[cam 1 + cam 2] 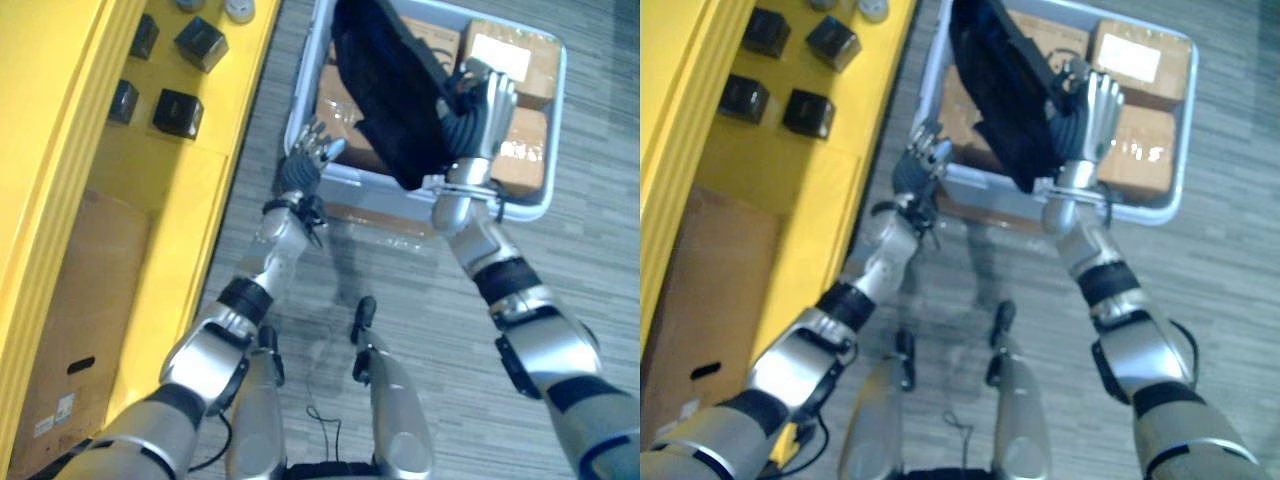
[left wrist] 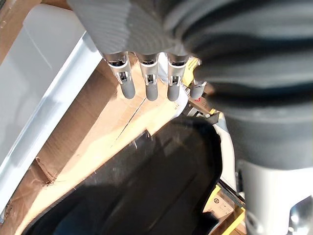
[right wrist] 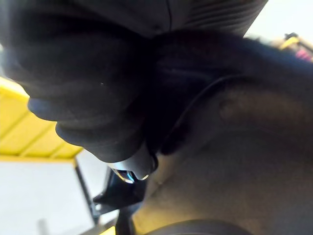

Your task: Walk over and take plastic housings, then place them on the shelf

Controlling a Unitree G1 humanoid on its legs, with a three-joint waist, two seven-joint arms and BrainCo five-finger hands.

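**Both arms reach forward: left hand loose, right hand gripping**

The left arm (image 1: 262,262) comes in from the lower left and stretches forward with the elbow slightly bent. Its dark ribbed wrist cover sits just behind the left hand (image 1: 303,163). That hand holds nothing. Its fingers (image 2: 149,81) lie in a relaxed row, nearly straight.

The right arm (image 1: 505,280) comes in from the lower right, its forearm angled forward and inward. The right hand (image 1: 487,112) shows its back, fingers pointing forward. It pinches the edge of a black plastic housing (image 1: 385,80), which stands tilted between the two hands.
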